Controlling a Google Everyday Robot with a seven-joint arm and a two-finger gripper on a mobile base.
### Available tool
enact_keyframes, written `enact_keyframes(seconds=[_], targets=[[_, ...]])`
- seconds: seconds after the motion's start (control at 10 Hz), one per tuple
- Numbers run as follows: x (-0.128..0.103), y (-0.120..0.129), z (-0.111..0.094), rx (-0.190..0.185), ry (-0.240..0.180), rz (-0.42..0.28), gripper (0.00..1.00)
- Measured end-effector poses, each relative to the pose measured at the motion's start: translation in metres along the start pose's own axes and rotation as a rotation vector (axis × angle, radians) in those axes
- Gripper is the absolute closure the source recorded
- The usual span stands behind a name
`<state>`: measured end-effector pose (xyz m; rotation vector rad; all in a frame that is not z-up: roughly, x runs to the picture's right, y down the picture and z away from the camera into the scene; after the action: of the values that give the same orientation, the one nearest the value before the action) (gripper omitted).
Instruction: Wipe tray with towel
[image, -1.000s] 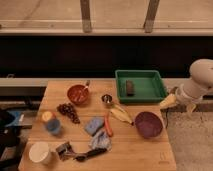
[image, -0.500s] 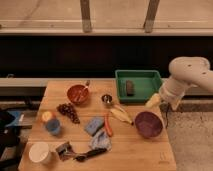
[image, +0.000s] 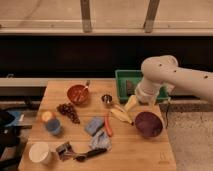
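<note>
In the camera view, the white arm reached in from the right, and the gripper (image: 131, 103) hung well above the table (image: 150, 155), just in front of the green tray (image: 121, 79) at the table's far right corner. The gripper was open, and nothing could be seen in it. The tray was partly hidden by the arm; one small dark object (image: 129, 86) lay inside it, and its long side seemed to run up and down the picture. The towel (image: 101, 142), judged to be the crumpled grey-blue cloth, lay toward the near edge, apart from the gripper and down-left of it in the picture, with a folded blue pad (image: 93, 125) and an orange carrot (image: 108, 126) just behind it. A banana (image: 120, 115) lay between gripper and towel. A red bowl (image: 78, 94) held a spoon; the purple bowl (image: 148, 124) looked empty. The towel probably had to be fetched first.
</note>
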<state>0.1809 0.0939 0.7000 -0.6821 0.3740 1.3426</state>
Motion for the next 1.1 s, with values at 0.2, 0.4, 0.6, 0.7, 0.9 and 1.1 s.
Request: enact_keyframes(seconds=[0.2,0.4,0.6,0.7,0.9,1.1], targets=[[-0.001,0.003,0.0,-0.002,0.001,-0.006,0.2],[0.0,0.001,0.001,-0.001,0.005,-0.002,0.2],[0.004,0.016,0.016,0.003,0.038,-0.041,0.2],[0.006,0.035,0.029,0.005,0.055,-0.065,0.2],[0.019,0.08,0.057,-0.005,0.085,-0.112,0.2],[0.025,0.119,0.074,-0.025,0.107,-0.167,0.2]])
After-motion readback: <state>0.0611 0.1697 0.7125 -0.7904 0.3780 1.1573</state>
